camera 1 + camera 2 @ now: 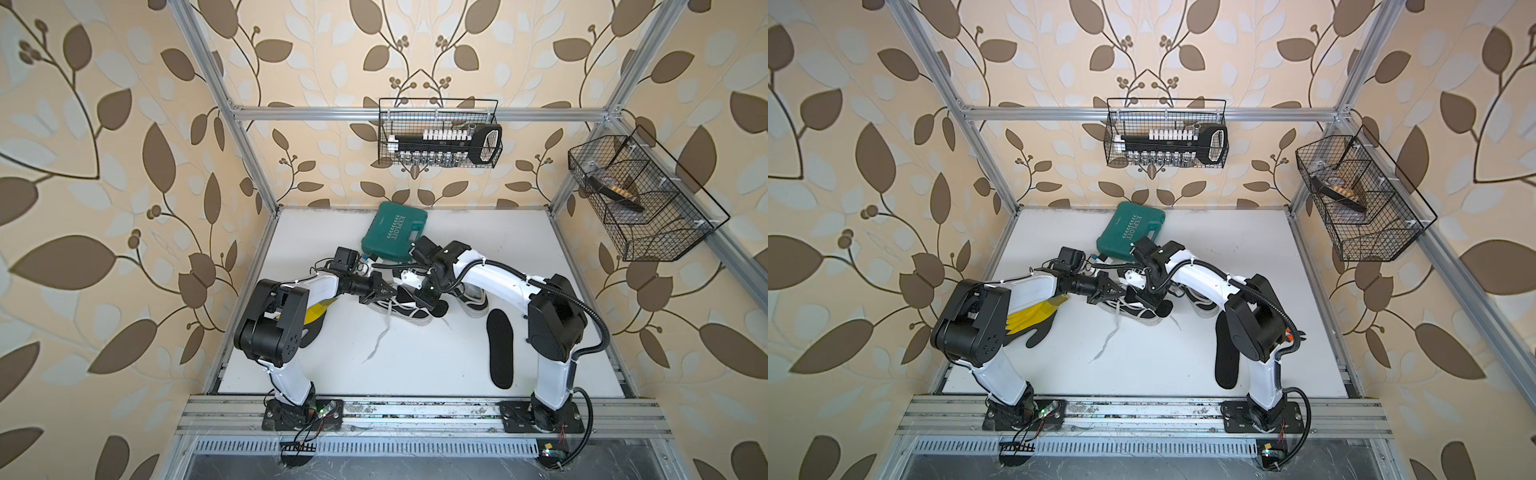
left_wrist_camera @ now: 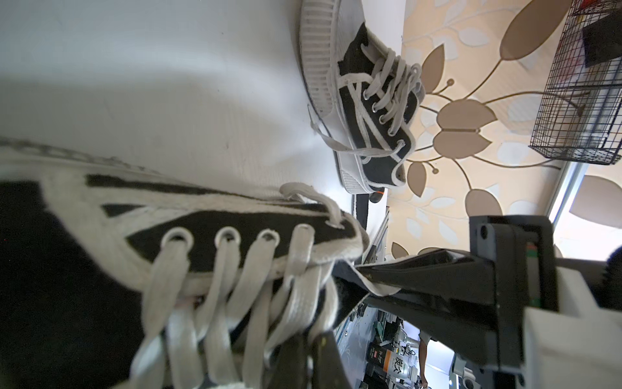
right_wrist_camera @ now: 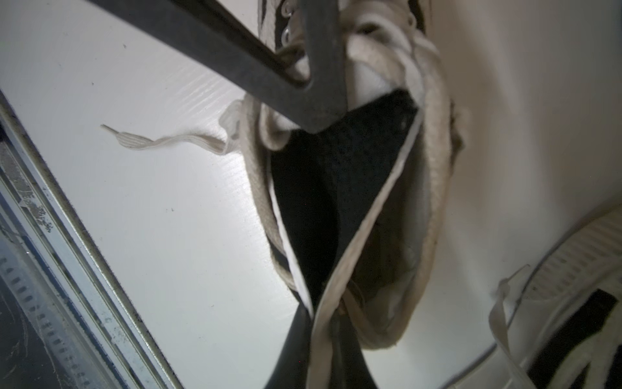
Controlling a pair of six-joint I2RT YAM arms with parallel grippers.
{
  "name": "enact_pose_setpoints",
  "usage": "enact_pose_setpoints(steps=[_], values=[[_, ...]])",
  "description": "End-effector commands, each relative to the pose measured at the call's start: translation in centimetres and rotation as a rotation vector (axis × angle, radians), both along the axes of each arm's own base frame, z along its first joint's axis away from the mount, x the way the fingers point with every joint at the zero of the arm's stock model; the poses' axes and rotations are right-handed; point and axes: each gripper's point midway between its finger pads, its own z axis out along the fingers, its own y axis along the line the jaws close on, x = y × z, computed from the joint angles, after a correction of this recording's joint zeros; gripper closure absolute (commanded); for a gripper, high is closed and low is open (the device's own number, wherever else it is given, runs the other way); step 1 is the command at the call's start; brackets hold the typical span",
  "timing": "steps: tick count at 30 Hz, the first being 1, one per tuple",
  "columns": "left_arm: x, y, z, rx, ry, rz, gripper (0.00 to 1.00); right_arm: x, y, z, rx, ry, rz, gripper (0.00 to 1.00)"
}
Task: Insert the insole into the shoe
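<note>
A black-and-white canvas shoe lies mid-table between both arms. My left gripper is shut on its tongue, in among the laces. Its dark fingers cross the shoe's mouth in the right wrist view. A black insole with a pale edge sits curled inside the shoe's collar. My right gripper is shut on the insole's heel end, which pokes out of the shoe. The toe end is hidden inside.
A second black insole lies flat by the right arm, and a second shoe stands behind that arm. A green tool case sits at the back. Wire baskets hang on the walls. A black-and-yellow item lies under the left arm.
</note>
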Motion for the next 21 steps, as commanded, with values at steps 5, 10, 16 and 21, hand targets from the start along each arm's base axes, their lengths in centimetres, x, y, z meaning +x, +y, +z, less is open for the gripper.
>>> enact_pose_setpoints(steps=[5, 10, 16, 21], values=[[-0.4, -0.8, 2.4, -0.067, -0.051, -0.042, 1.00, 2.0, 4.1, 0.3, 0.139, -0.025, 0.051, 0.88], [-0.4, -0.8, 2.4, -0.060, -0.052, -0.041, 1.00, 2.3, 3.3, 0.9, 0.101, -0.041, 0.019, 0.73], [-0.4, -0.6, 2.2, -0.040, -0.050, -0.042, 1.00, 0.3, 0.6, 1.2, 0.053, -0.052, -0.003, 0.24], [-0.5, -0.6, 1.8, -0.033, -0.042, -0.041, 1.00, -0.7, -1.9, 1.1, -0.023, -0.073, -0.023, 0.16]])
